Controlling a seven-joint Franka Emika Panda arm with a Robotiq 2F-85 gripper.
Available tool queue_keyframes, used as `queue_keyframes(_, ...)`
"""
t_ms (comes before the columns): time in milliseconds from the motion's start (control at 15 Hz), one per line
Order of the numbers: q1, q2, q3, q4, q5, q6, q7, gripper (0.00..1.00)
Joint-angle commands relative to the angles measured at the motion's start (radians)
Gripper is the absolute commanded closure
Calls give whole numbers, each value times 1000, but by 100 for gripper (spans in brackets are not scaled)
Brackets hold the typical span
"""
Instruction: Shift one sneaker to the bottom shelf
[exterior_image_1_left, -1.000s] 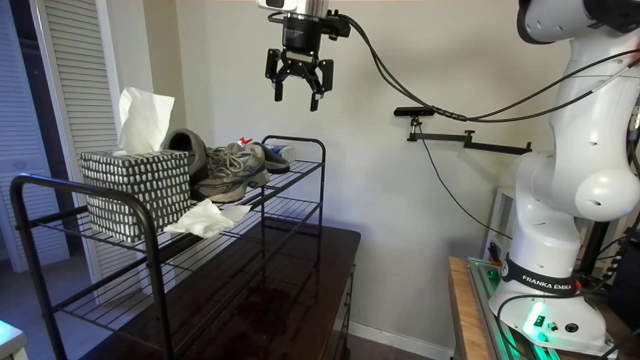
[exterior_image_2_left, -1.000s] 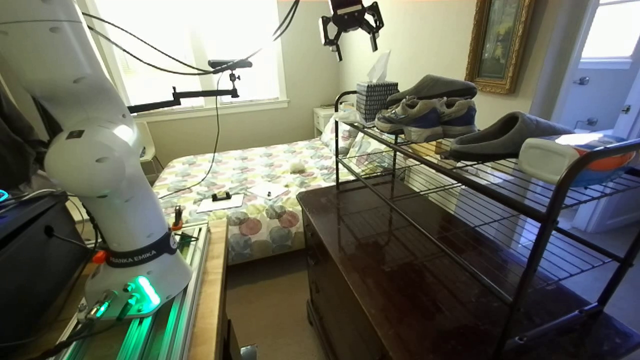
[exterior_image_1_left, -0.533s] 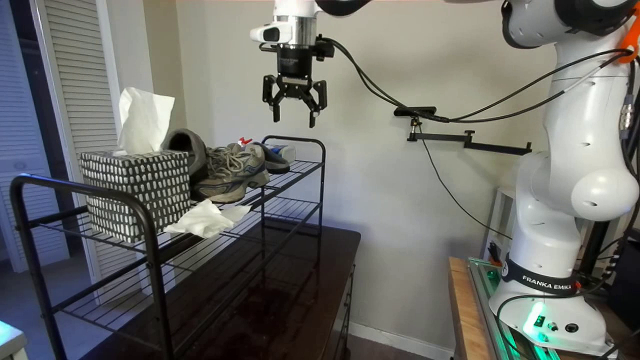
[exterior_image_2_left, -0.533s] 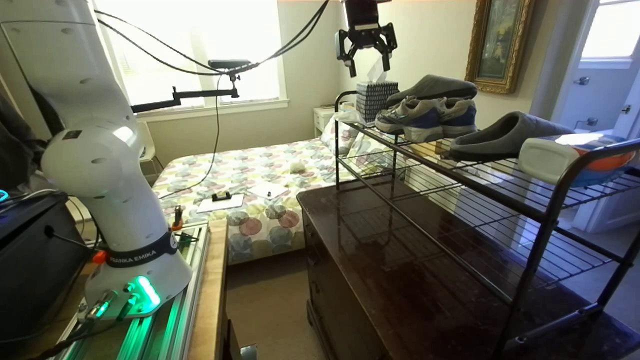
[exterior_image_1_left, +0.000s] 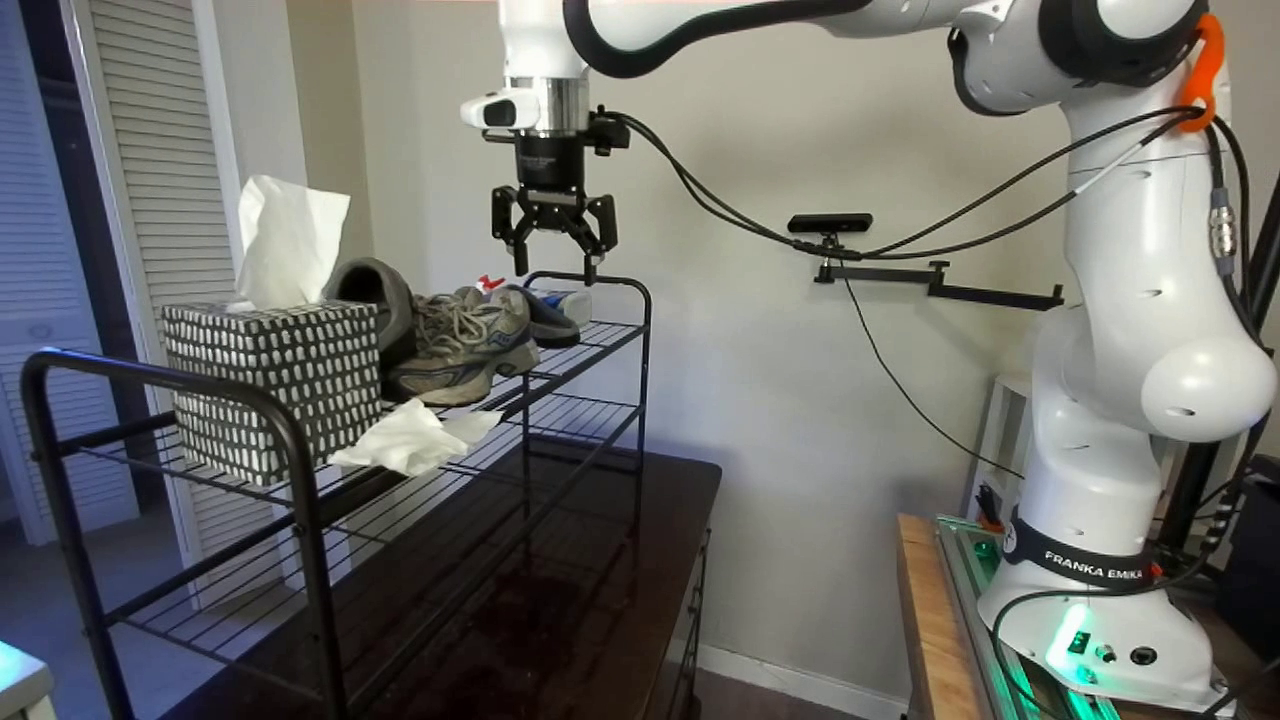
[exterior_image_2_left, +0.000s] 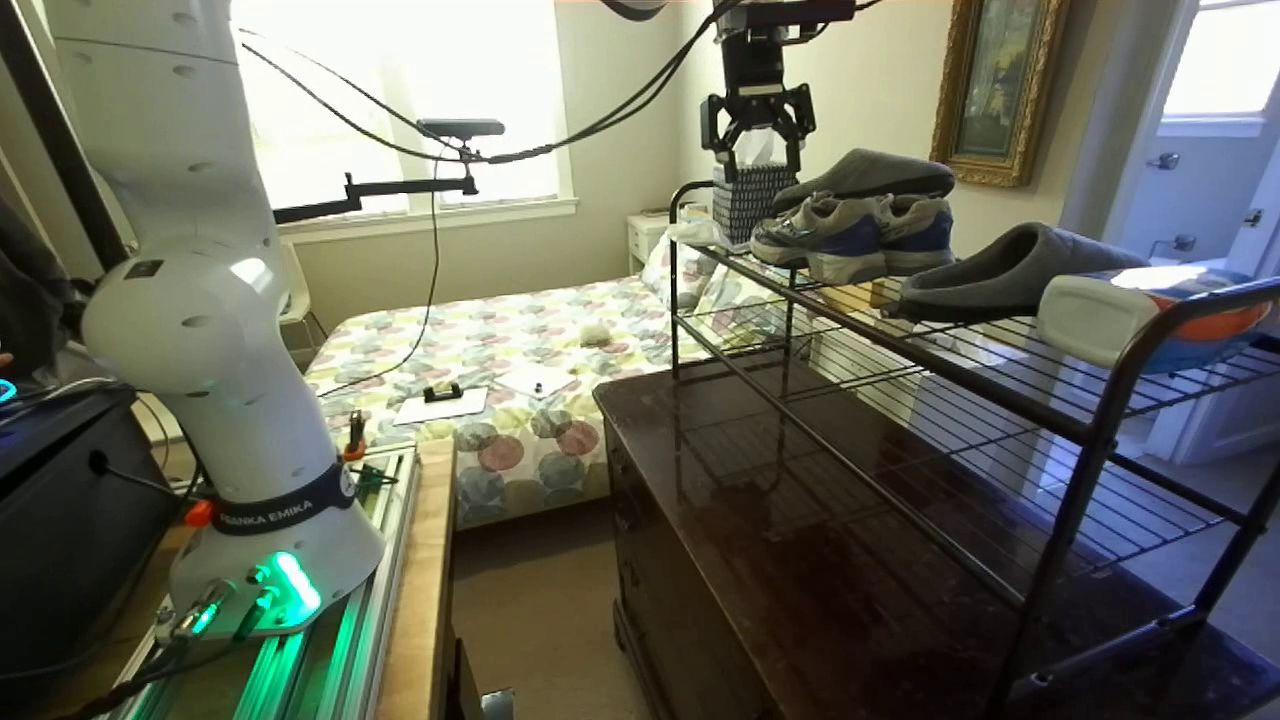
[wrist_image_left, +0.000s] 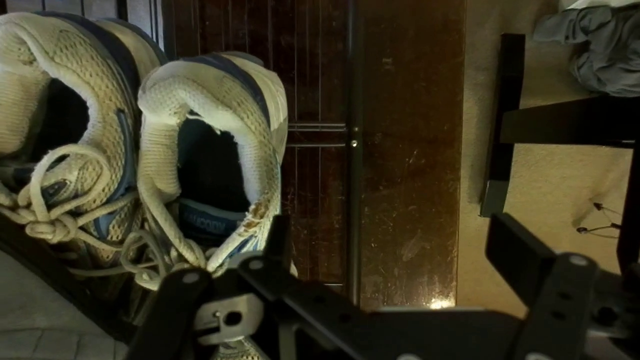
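Note:
A grey sneaker with blue trim and pale sole (exterior_image_1_left: 465, 350) sits with its look-alike on the rack's upper tier. The pair also shows in an exterior view (exterior_image_2_left: 822, 235) and in the wrist view, where the nearer sneaker (wrist_image_left: 200, 90) has its opening facing up. The bottom shelf, the rack's lower wire tier (exterior_image_2_left: 850, 464), carries nothing that I can see; its front bar also shows in an exterior view (exterior_image_1_left: 525, 527). My gripper (exterior_image_1_left: 556, 268) is open, empty and points down, above and on the robot side of the sneakers. In the wrist view (wrist_image_left: 392, 232), one finger overlaps the nearer sneaker's edge.
A black-and-white patterned tissue box (exterior_image_1_left: 275, 390) and loose white tissue (exterior_image_1_left: 415, 440) are beside the sneakers. Grey slippers (exterior_image_2_left: 1000, 278) and a white-and-blue container (exterior_image_2_left: 1100, 320) share the upper tier. The rack stands on a dark dresser (exterior_image_2_left: 760, 540). Rack end rails (exterior_image_1_left: 645, 300) rise above the tier.
My gripper has come down toward the upper tier and moved toward the rack, staying open. The sneakers and the other things on the rack have not moved.

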Motion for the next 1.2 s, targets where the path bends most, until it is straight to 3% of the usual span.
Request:
queue_keyframes(0, -1, 74, -6, 108, -58, -25, 43, 0)
queue_keyframes(533, -4, 176, -22, 241, -73, -53, 52, 0)
queue_keyframes(1133, -9, 261, -25, 317, -60, -106, 39, 0)
